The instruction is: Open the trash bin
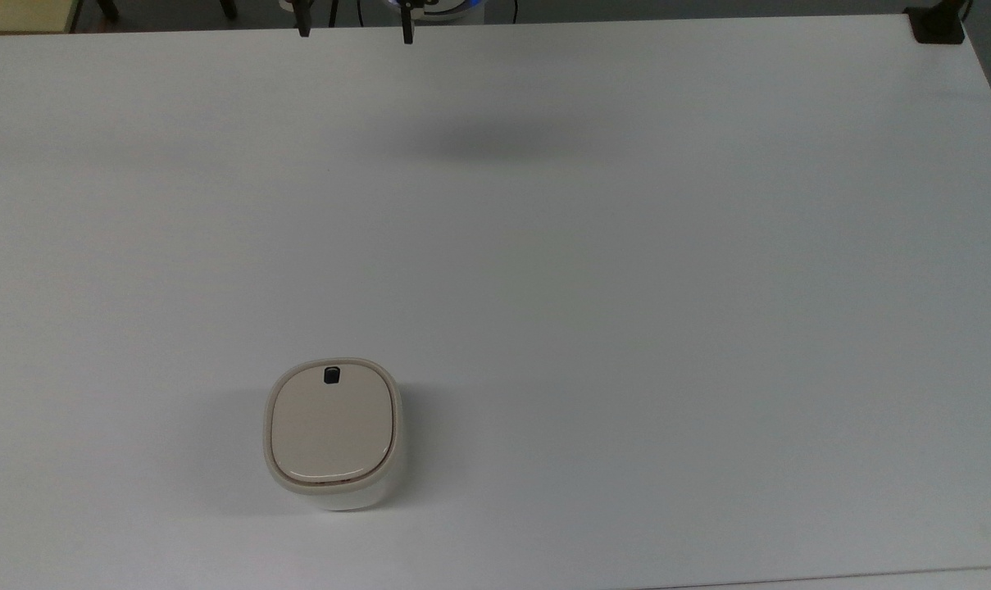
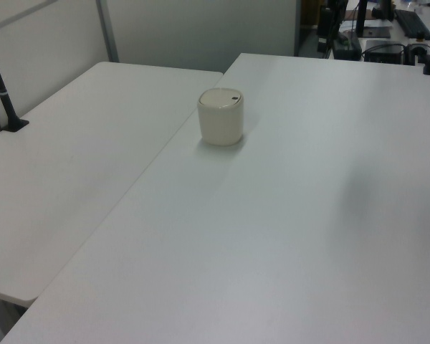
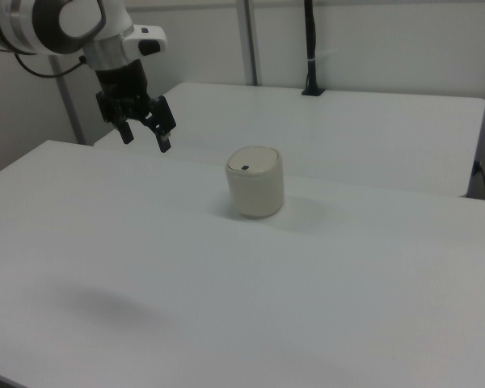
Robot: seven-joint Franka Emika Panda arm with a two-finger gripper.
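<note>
The trash bin (image 1: pixel 333 430) stands on the white table (image 1: pixel 626 287), lower left of centre in the top view. Its body is white and its flat beige lid is down. A small black button (image 1: pixel 331 375) sits near the lid's far edge. The bin also shows in the left view (image 2: pixel 221 117) and in the right view (image 3: pixel 255 182). My gripper (image 3: pixel 144 137) hangs open in the air, well up and off to the right view's left of the bin, holding nothing. In the top view, the two fingertips of the gripper (image 1: pixel 355 29) poke in at the upper edge, far from the bin.
A second white table (image 2: pixel 64 179) adjoins along a seam close to the bin. A black pole on a clamp (image 3: pixel 309 48) stands on that second table. Another black clamp (image 1: pixel 938 24) grips the top view's upper right table corner.
</note>
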